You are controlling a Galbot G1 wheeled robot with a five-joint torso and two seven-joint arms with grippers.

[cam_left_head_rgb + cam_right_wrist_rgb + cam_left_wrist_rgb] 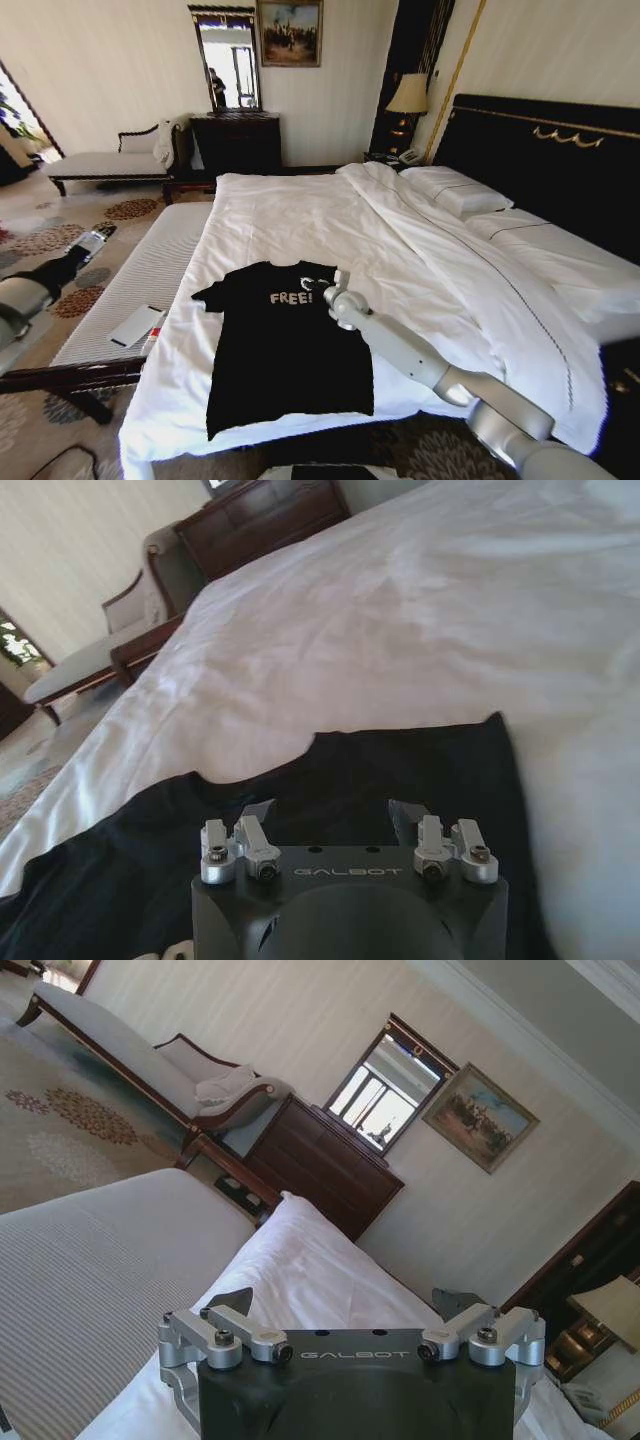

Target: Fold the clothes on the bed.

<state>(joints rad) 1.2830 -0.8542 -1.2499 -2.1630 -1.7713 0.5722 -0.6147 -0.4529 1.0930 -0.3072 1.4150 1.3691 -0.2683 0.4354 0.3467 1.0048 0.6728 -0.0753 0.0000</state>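
The clothes are one black T-shirt with white "FREE!" lettering, spread flat and face up on the white bed near its foot end. My right gripper hovers at the shirt's collar and one shoulder. In the right wrist view this gripper is open, with the black shirt just beyond its fingertips and nothing held. My left gripper hangs off to the side over the bench and carpet, away from the shirt. The left wrist view shows it open and empty, facing the white bedding.
A striped bench runs along the bed's side, with a flat white item on it. Pillows and a dark headboard are at the far right. A chaise, dresser and lamp stand along the back wall.
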